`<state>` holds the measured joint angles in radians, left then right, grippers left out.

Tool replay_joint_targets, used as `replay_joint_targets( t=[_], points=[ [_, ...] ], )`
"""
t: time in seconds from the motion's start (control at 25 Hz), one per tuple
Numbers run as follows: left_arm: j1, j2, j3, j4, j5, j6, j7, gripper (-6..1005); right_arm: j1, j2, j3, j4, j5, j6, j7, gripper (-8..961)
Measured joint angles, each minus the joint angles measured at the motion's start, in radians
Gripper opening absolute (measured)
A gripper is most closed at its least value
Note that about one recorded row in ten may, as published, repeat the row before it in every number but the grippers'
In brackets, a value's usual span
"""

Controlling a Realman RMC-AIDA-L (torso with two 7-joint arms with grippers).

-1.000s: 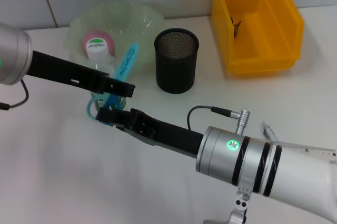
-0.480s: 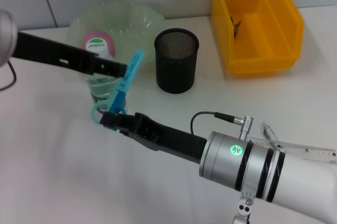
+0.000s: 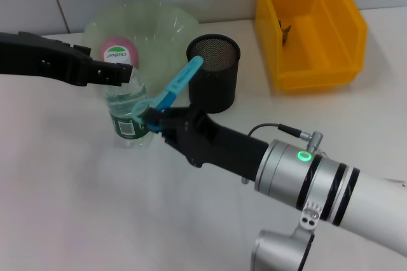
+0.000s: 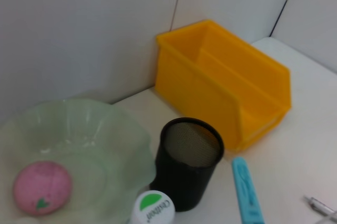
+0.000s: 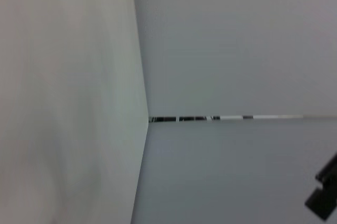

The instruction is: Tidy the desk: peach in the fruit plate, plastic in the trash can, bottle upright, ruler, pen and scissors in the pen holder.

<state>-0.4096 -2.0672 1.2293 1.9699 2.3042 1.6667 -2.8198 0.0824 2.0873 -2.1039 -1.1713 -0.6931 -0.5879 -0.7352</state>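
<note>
White desk (image 3: 63, 207) (pale panelled wall (image 4: 79, 34))

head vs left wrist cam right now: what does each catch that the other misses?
Head only: both arms, the right gripper gripping the blue scissors by their handles, the left gripper at the upright bottle, and the bottle's body.
Left wrist only: the silver pen tip and the wall corner at the right.
Both: fruit plate with peach, black pen holder, yellow bin, scissors.

1. pink peach (image 3: 118, 51) in a pale green fruit plate (image 3: 166, 19).
2. black mesh pen holder (image 3: 213, 74).
3. yellow trash can (image 3: 310, 26).
4. light blue scissors (image 3: 170, 92).
5. clear bottle (image 3: 130, 117), green label, on white counter (image 3: 76, 207).
</note>
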Motion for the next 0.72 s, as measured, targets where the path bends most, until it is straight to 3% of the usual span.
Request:
replay_joint_targets(
  t=[0.52, 0.72],
  points=[
    [0.064, 0.000, -0.015, 0.045, -0.040, -0.001, 0.076, 791, 0.000, -0.004, 0.035, 0.002, -0.005, 0.055, 0.144, 66],
    [0.109, -0.002, -0.067, 0.052, -0.157, -0.025, 0.157, 788, -0.002, -0.004, 0.037, 0.001, -0.002, 0.056, 0.149, 66]
  ],
)
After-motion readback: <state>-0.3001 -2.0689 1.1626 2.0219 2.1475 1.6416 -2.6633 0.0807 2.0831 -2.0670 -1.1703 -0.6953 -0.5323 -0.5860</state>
